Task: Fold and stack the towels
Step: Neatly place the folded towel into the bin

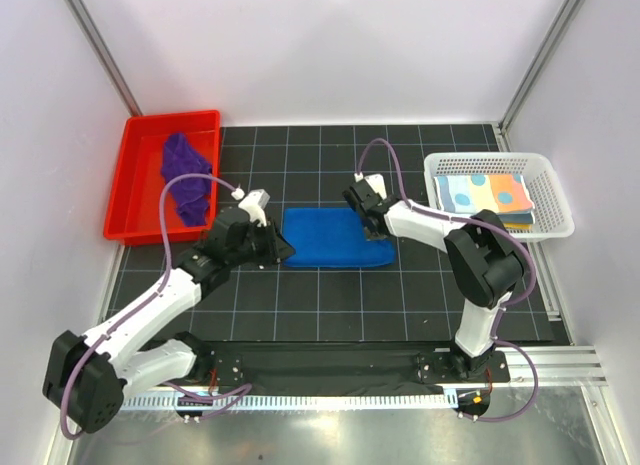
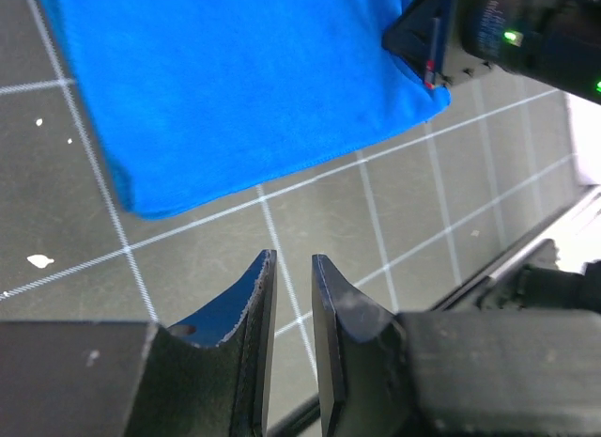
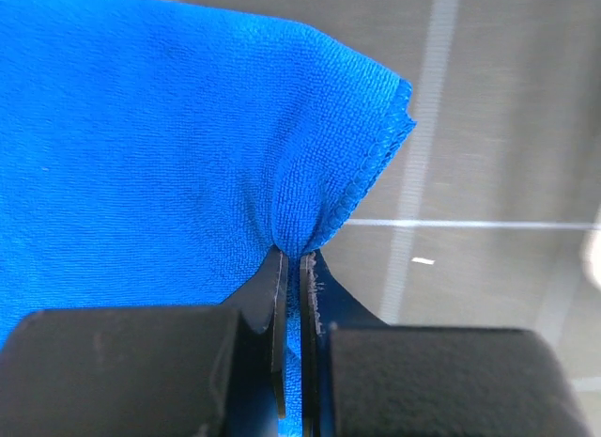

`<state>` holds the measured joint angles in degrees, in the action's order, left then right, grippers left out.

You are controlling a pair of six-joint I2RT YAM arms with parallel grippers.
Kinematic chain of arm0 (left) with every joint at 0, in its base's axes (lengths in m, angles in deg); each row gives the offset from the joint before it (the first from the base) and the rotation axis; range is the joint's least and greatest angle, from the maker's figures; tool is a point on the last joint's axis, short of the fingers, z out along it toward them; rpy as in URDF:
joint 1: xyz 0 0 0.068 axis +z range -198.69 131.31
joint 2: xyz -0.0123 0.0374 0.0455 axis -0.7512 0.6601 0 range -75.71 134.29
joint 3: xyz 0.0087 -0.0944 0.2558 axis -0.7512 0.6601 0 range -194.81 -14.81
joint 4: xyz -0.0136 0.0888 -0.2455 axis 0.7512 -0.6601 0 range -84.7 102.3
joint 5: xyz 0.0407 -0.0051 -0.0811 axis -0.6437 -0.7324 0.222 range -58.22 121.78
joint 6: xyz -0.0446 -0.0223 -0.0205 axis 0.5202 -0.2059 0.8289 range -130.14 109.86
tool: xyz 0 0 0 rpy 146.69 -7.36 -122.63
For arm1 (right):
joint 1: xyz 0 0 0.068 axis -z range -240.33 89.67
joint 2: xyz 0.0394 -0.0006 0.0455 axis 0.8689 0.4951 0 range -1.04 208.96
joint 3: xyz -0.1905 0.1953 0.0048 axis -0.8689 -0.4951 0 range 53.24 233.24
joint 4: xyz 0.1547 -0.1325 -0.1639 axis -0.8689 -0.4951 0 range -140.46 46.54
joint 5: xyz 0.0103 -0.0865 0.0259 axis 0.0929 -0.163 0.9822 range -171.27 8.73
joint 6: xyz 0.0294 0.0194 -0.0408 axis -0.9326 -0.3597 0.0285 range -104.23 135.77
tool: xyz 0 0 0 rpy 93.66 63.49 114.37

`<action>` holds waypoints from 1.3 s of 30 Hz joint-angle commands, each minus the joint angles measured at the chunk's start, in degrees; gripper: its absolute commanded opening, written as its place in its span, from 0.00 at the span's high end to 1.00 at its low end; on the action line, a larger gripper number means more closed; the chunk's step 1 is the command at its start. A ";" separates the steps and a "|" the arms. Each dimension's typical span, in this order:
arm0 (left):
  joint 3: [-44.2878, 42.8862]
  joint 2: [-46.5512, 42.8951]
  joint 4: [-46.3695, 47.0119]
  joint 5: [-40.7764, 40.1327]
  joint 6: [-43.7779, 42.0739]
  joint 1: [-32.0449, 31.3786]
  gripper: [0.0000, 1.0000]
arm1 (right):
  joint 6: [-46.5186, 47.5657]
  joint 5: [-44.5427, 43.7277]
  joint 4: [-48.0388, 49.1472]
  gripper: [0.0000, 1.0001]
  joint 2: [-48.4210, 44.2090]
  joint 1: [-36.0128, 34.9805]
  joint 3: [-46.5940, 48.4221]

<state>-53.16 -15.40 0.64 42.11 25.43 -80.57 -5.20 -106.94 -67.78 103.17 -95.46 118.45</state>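
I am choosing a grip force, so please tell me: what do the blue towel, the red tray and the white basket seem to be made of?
Blue towel: soft, microfibre-like cloth, matte; a fine nap and a stitched hem show.
Red tray: probably plastic; smooth, uniform walls.
White basket: probably plastic; rigid moulded mesh walls.

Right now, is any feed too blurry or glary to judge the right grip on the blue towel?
Top view: even light, sharp, no glare on the blue towel. Right wrist: weave crisp at the right gripper, shut on its corner; mat behind blurred. Left wrist: left gripper sharp, no glare.
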 commanded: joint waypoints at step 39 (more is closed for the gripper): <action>-10.35 -15.74 -28.07 -0.83 -15.62 -0.47 0.71 | 24.92 -23.11 -9.62 0.99 2.05 28.62 21.36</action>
<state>-63.50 -27.66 -26.16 43.55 11.84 -80.83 17.62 -128.90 -80.91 104.13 -67.59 138.01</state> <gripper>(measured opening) 0.271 0.072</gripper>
